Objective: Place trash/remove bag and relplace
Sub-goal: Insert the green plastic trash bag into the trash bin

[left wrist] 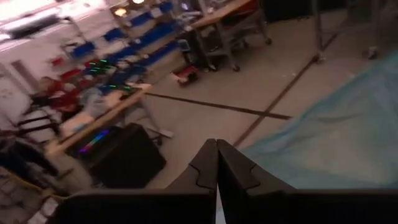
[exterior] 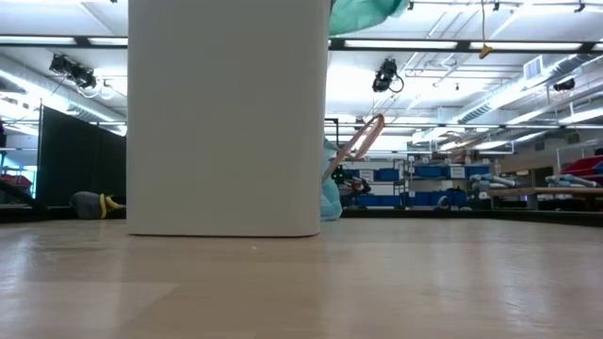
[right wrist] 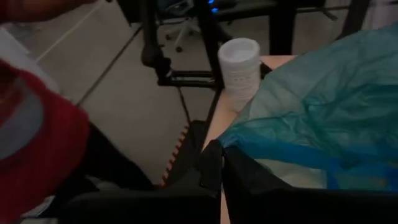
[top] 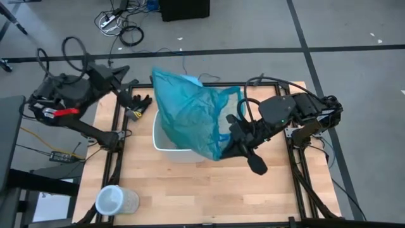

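Lab/workshop, bin shelving (exterior: pixel 415 174), workbenches (left wrist: pixel 99 115)

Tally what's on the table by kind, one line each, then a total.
teal bag: 1
white bin: 1
clear lidded container: 1
black gloves: 1 pile; the number of gloves cannot be told
light blue bag: 1
Total: 5

From my seat I see a clear lidded jar (top: pixel 116 201) standing near the front left corner of the wooden table (top: pixel 202 190) (upright), black gloves (top: pixel 138 106) by the white bin (top: pixel 166 144), and cables (top: pixel 117 25) coiled on the grey floor.
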Robot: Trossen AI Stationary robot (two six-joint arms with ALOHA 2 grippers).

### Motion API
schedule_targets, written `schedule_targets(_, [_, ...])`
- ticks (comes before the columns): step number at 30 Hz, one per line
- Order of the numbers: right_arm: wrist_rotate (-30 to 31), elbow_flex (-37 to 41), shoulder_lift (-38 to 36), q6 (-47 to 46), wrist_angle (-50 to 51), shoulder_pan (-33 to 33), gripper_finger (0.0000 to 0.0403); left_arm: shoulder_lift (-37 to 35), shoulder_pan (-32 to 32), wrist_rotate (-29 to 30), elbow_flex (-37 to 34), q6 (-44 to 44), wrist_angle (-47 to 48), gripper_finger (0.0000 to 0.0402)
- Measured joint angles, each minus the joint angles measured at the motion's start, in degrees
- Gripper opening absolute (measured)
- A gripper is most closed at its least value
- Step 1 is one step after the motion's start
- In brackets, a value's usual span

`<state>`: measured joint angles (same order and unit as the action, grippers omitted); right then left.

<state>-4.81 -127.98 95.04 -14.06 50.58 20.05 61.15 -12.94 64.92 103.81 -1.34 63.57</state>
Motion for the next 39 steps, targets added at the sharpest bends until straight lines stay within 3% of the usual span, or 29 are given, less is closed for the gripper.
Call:
schedule_targets(5, [-2.57, 0.00, 0.00, -1.41, 0.21, 0.00, 0.0000, 3.61, 4.53, -15.60, -0.07, -5.15, -1.40, 0.0009])
schedule_targets(10, [-2.75, 0.00, 0.00, -2.98, 0.35, 0.29, 0.0000, 6.44, 7.59, -24.53, -0.22, -7.24, -3.94, 0.0009])
schedule_targets(17, [-2.48, 0.00, 0.00, -4.44, 0.54, 1.66, 0.0000, 7.81, 12.61, -46.20, -1.73, 5.74, 4.63, 0.0009])
schedule_targets(21, [-2.51, 0.00, -0.36, -4.52, 0.67, 3.16, 0.0000, 7.87, 13.16, -48.48, -4.52, 10.86, 11.20, 0.0009])
schedule_targets(29, [-2.30, 0.00, -1.20, -4.87, 1.13, 3.92, 0.0000, 8.55, 12.85, -58.94, -8.44, 16.64, -0.52, 0.0009])
schedule_targets(35, [-2.23, 0.00, -1.22, -4.95, 2.69, 4.44, 0.0000, 12.01, 12.75, -73.05, -16.14, 20.61, -10.32, 0.0009])
schedule_targets(39, [-2.06, 0.00, -1.29, -4.92, 3.42, 4.63, 0.0000, 12.76, 11.86, -75.42, -19.65, 23.08, -13.92, 0.0009])
